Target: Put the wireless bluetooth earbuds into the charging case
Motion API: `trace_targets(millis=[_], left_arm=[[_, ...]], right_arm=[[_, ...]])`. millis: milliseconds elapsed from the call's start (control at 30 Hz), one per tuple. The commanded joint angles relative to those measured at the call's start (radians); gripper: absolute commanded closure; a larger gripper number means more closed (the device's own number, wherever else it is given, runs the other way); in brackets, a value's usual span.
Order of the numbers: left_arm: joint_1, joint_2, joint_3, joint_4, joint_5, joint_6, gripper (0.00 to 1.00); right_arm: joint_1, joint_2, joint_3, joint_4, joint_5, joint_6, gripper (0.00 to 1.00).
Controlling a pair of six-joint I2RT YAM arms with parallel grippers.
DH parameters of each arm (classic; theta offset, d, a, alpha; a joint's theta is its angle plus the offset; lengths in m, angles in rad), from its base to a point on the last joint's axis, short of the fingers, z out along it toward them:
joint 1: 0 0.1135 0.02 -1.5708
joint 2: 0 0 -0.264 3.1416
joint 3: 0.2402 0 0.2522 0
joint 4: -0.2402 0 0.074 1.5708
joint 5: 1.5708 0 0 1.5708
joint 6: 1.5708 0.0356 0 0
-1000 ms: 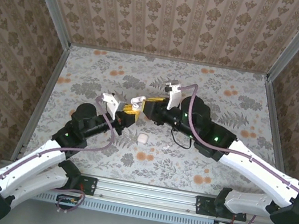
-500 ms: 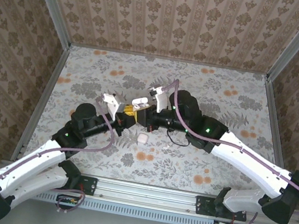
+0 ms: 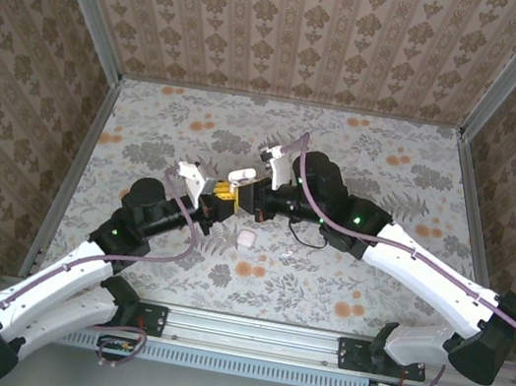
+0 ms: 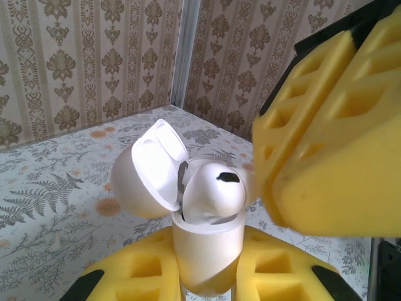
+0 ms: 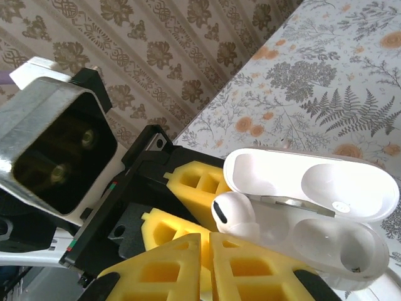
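Now, left pincer (image 4: 207, 271) clamps open case (image 4: 203, 248) upright; right pincer (image 5: 210, 243) is shut beside earbud (image 5: 233, 216) at case mouth. Line it up straight, press gently until seated.

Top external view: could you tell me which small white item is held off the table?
The charging case, lid open, clamped in the left gripper, the right gripper shut beside an earbud at it; the squarer white piece lies on the table.
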Motion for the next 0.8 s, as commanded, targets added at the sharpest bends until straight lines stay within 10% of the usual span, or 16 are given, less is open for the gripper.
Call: trace_targets(millis=[0,767], left_arm=[[-0.003,-0.018,0.012,0.036,0.024,0.022,1.0],[-0.003,-0.009,0.02,0.039,0.021,0.032,1.0]], right_arm=[[-0.014,-0.003,0.005,0.016,0.007,0.025,0.88],[-0.044,-0.08,-0.065,0.037,-0.006,0.024,0.88]])
